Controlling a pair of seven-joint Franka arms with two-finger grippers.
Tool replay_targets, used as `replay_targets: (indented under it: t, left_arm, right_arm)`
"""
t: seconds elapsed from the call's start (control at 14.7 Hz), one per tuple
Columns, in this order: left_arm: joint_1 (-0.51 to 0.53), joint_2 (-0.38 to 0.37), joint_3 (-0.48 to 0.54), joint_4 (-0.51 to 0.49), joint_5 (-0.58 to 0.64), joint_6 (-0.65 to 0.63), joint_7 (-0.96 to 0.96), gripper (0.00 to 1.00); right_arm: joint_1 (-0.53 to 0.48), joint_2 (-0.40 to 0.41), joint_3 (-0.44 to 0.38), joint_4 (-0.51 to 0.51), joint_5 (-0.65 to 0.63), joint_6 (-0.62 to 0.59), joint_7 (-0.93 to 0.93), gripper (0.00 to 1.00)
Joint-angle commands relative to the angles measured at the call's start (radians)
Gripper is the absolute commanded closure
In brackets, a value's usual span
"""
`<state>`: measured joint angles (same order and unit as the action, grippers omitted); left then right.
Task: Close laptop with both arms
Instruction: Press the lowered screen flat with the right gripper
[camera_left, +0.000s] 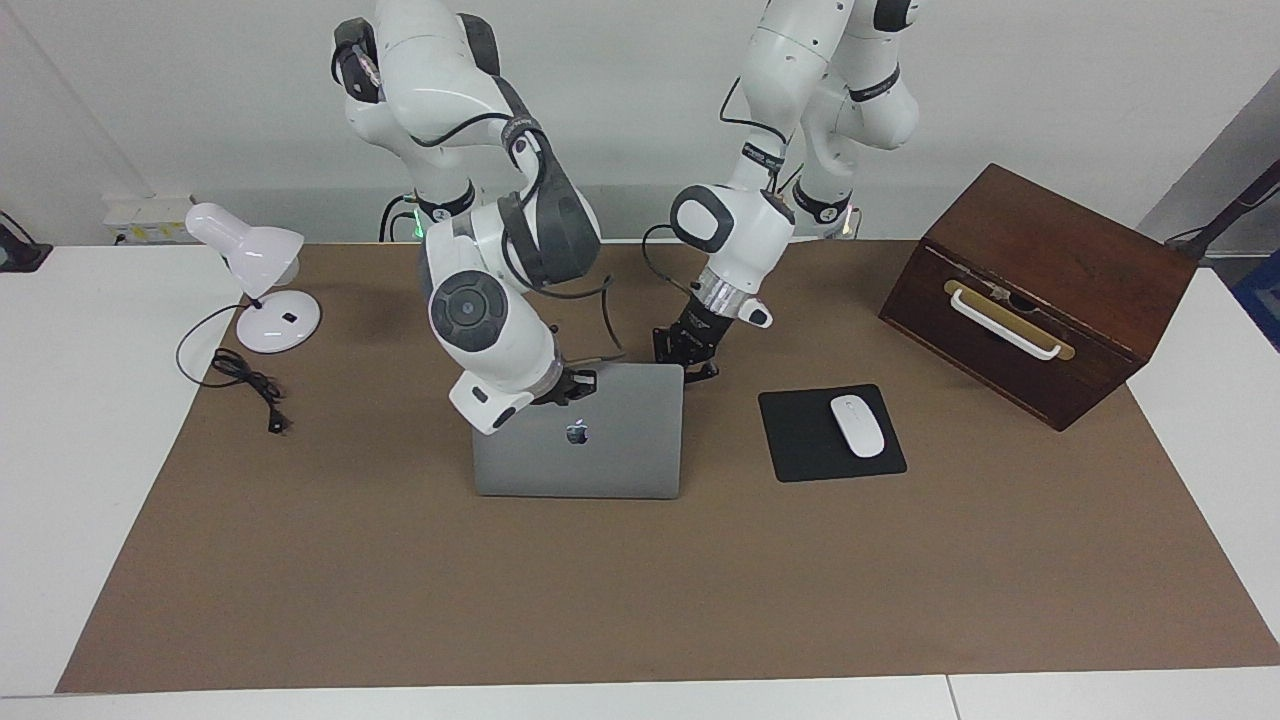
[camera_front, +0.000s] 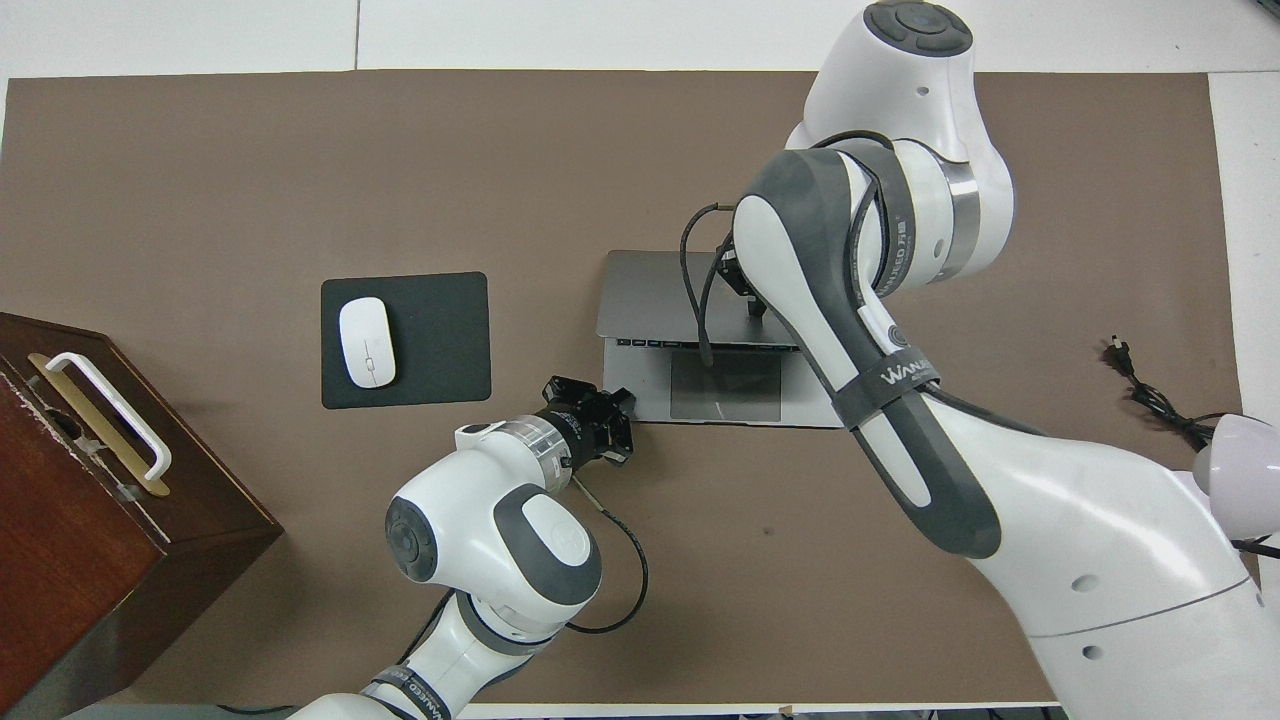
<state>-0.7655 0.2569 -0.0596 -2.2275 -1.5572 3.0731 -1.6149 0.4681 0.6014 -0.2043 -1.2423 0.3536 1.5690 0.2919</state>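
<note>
Standing partly open on the brown mat in the middle of the bench, the laptop (camera_left: 590, 440) is showing its lid back and dark logo to the facing camera, while the overhead view is showing the keyboard row and grey trackpad uncovered. The lid is leaning forward over the keyboard, so the closing is judged to be well under way, but the lid is not yet down.

The right claw (camera_left: 572, 385) is sitting at the lid's top edge, toward the right arm's end of the laptop, and appears to be touching it; whether its fingers are apart or together cannot be told. The left claw (camera_front: 600, 425) is hanging low beside the base corner toward the left arm's end, fingers slightly apart and gripping nothing. In the facing view it is lying just off the lid's upper corner.

Remaining work, as a judgement: the right claw is needing to push the lid down onto the base.

The mouse (camera_left: 858, 426) is resting on its black mouse pad (camera_left: 800, 440) beside the laptop.
</note>
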Motion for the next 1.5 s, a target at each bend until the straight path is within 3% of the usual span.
replay_targets:
  t: [0.0,1.43]
  left_arm:
    - [-0.005,0.038,0.012,-0.001,-0.027,0.015,0.029,1.00]
    - [0.023,0.008,0.011,-0.050,-0.034,0.012,0.064,1.00]
  right_arm:
    - [0.004,-0.054,0.009,-0.133,0.025,0.089,0.012,1.00]
    - [0.027,-0.071,0.029,-0.255,0.041,0.226,0.021,1.00]
